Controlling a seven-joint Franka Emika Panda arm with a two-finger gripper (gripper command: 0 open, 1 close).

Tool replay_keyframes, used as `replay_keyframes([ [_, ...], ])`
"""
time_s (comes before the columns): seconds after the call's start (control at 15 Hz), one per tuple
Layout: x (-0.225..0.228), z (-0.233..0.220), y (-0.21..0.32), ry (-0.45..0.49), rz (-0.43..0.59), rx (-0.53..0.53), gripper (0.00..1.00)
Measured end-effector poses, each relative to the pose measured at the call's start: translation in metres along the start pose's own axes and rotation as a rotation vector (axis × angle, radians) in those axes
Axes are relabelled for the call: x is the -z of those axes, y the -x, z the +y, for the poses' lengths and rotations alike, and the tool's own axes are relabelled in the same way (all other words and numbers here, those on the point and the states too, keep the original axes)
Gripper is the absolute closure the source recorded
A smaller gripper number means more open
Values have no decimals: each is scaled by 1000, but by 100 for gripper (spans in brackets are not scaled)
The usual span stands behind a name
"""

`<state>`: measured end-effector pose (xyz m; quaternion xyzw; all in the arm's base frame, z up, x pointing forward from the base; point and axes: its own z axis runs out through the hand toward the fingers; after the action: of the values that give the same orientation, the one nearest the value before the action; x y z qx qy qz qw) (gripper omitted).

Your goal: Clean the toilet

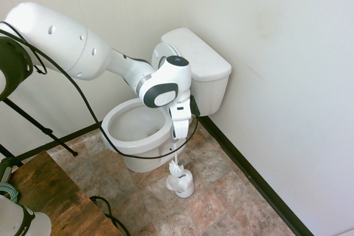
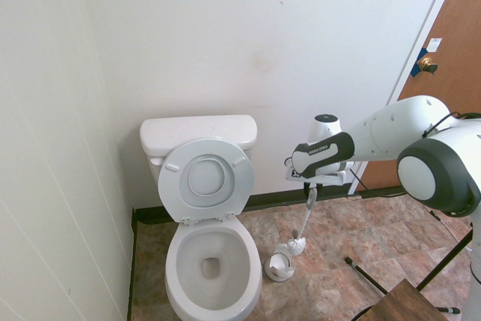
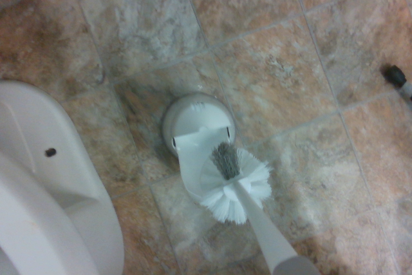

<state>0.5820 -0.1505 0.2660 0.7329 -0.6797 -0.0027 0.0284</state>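
From the first exterior view, the large white ceramic toilet sits in the corner of the room with its tank against the back wall, seat and cover flipped up, bowl open. The white two-finger gripper hangs straight down just beside the bowl's rim, clamped together on the top of the long white plastic toilet brush, whose bristle head hangs right above the small white brush holder on the brown stone-look tile floor. The second exterior view shows the same thing from the front: toilet against the back wall near the left corner, gripper pinching the handle end of the brush, head just clear of the holder, which stands near the bowl's side. The wrist view looks down the handle at the white bristles over the holder, with the toilet's base off to one side. Handling-wise, the toilet itself is heavy, rigid, glossy and probably slick, so it's not getting lifted, just scrubbed. The brush looks light and stiff, bristles soft and springy. Gripping high on the handle seems fine, though a thin smooth handle could twist in the fingers once it's pushed against the bowl.
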Motion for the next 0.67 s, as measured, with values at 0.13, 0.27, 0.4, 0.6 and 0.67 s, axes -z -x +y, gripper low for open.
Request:
replay_keyframes([
  [0.13, 26, -9, 10, -5, -4, 31, 100],
  [0.27, 26, -9, 8, -4, -6, 29, 100],
  [0.4, 41, -10, 10, -16, -3, 38, 100],
  [0.6, 105, -6, 35, -52, 1, 79, 100],
  [0.67, 125, -5, 49, -66, 0, 95, 100],
])
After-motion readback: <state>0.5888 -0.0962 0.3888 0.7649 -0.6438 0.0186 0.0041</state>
